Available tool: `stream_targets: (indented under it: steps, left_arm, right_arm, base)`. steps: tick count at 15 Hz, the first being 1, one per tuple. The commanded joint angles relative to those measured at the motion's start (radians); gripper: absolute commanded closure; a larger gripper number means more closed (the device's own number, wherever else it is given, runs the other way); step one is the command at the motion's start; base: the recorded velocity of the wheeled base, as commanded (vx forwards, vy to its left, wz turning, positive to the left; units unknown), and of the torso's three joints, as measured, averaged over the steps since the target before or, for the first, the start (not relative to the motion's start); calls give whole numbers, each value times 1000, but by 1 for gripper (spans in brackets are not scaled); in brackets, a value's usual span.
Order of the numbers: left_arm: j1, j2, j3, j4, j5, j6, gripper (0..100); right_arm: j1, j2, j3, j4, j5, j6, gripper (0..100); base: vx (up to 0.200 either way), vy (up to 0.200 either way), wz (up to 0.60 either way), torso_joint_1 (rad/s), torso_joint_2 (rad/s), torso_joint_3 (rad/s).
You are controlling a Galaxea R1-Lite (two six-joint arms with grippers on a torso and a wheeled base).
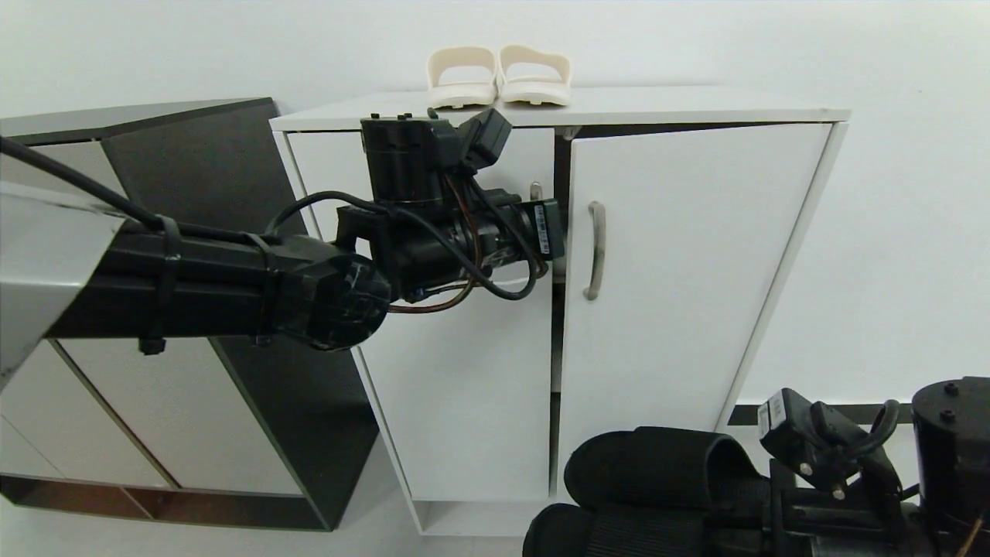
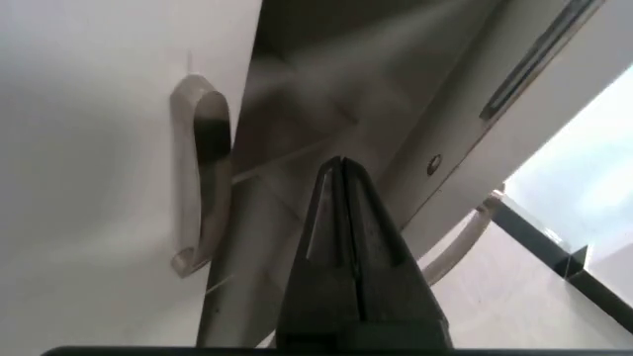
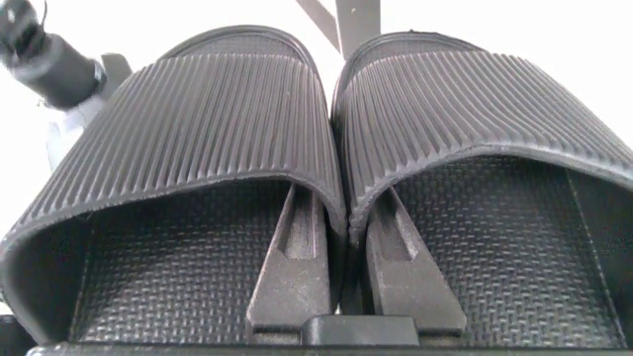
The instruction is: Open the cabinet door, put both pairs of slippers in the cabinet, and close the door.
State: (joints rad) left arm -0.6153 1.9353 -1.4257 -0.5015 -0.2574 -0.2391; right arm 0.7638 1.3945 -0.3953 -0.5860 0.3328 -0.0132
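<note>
Black ribbed rubber slippers hang side by side low before the white two-door cabinet, the right gripper pinching their touching inner walls, one finger inside each. The left gripper, fingers pressed together on an outstretched arm, sits in the gap beside the ajar right door. Cream slippers rest on top; a dark side cabinet stands alongside, against a white wall.

Head view faces down at cabinet; left wrist close on its handles; right wrist against black slippers.
</note>
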Motion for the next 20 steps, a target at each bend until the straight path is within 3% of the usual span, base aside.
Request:
stream_targets:
  steps: [1,3,6,9,11,12,14,15,17,18,19,20]
  left_arm:
    - [-4,7,4,0,1,0,100]
    - [-63,-49,73,-6,-2,0,100]
    - [-198,-85,120,-38,-5,1,100]
    - [-221,-88,128,-43,3,4,100]
    - [-162,-136,186,-74,17,6,100]
    - [-133,-182,222,-72,63,6,100]
    - [-83,-331,363,-72,244,32,100]
    - [-72,-449,459,-66,302,63,100]
    - [-29,-647,623,-17,337,72,100]
    - [42,-794,758,57,426,83,100]
    - [65,-915,847,84,521,87,100]
    - [114,-1033,924,112,554,87,100]
  right_arm:
    - [12,3,29,0,2,-24,100]
    - [29,1,47,2,2,-50,100]
    - [48,-6,59,-2,2,-64,100]
    - [49,-12,53,-6,-3,-62,100]
    - [25,17,1,-6,-17,-50,100]
    - [-8,37,-30,-3,-87,-34,100]
    - [-14,72,-71,-6,-362,90,100]
    - [-14,89,-91,-6,-475,144,100]
    - [-20,138,-151,-6,-641,162,100]
    - [-24,186,-198,-6,-770,177,100]
    - [-23,212,-215,-9,-814,202,100]
    - [-23,228,-221,-14,-825,205,100]
  base:
    - [-200,0,0,-2,7,2]
    - [-200,0,0,5,7,5]
    - [-200,0,0,1,2,2]
    - [-133,0,0,2,3,2]
    - [0,0,0,0,0,0]
    - [0,0,0,0,0,0]
    - [0,0,0,0,0,0]
    - [0,0,0,0,0,0]
    - [0,0,0,0,0,0]
    - [0,0,0,0,0,0]
    - [0,0,0,0,0,0]
    - [0,0,0,0,0,0]
